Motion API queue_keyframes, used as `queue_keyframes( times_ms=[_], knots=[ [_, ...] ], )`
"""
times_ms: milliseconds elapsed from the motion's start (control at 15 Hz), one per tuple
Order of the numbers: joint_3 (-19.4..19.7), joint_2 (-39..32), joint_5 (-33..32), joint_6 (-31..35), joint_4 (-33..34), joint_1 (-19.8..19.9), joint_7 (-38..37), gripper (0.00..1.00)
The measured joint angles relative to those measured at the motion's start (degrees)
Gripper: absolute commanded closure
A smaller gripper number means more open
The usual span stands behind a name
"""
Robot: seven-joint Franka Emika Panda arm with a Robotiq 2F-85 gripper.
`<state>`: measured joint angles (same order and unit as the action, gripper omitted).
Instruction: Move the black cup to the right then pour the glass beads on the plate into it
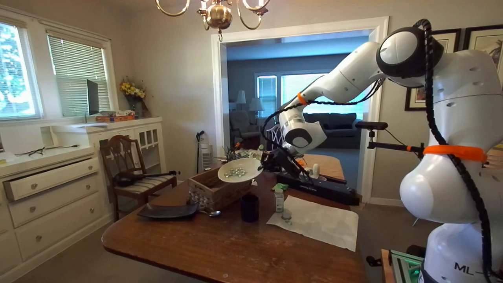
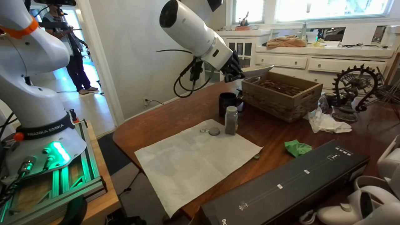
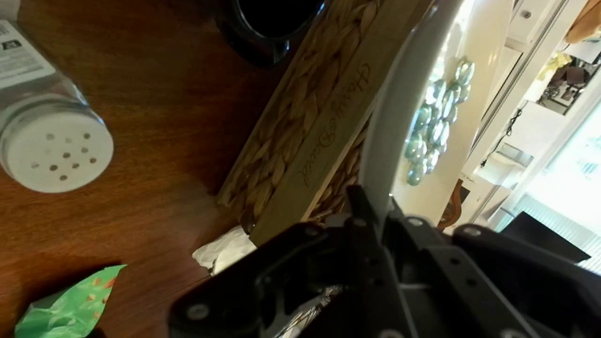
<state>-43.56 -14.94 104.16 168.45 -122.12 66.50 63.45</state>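
So the end effector (image 3: 378,211) has the white plate (image 1: 251,167) pinched by its rim, tilted, shiny greenish glass beads (image 3: 436,131) clustered on it. Black cup (image 1: 250,208) stands upright on the tabletop (image 1: 235,247) beside the basket (image 1: 210,192), part-hidden by a jar (image 2: 231,122) in an exterior view, cropped in the wrist view

Arm (image 1: 465,94) bent at high elbow (image 1: 401,51), forearm (image 1: 349,78) sloping down to wrist (image 1: 302,135); tool (image 3: 377,206) tilted, fingers (image 3: 360,213) pinched close together.
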Motion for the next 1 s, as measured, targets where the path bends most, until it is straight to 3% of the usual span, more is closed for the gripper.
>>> queue_keyframes(
  times_ms=[133,533,1000],
  knots=[
    [-0.1,0.4,0.0,0.0,-0.1,0.0,0.0,0.98],
    [0.7,0.2,0.5,0.1,-1.1,0.3,2.4,0.98],
    [2.2,4.5,3.0,-5.7,-6.4,5.2,9.1,0.98]
  ],
)
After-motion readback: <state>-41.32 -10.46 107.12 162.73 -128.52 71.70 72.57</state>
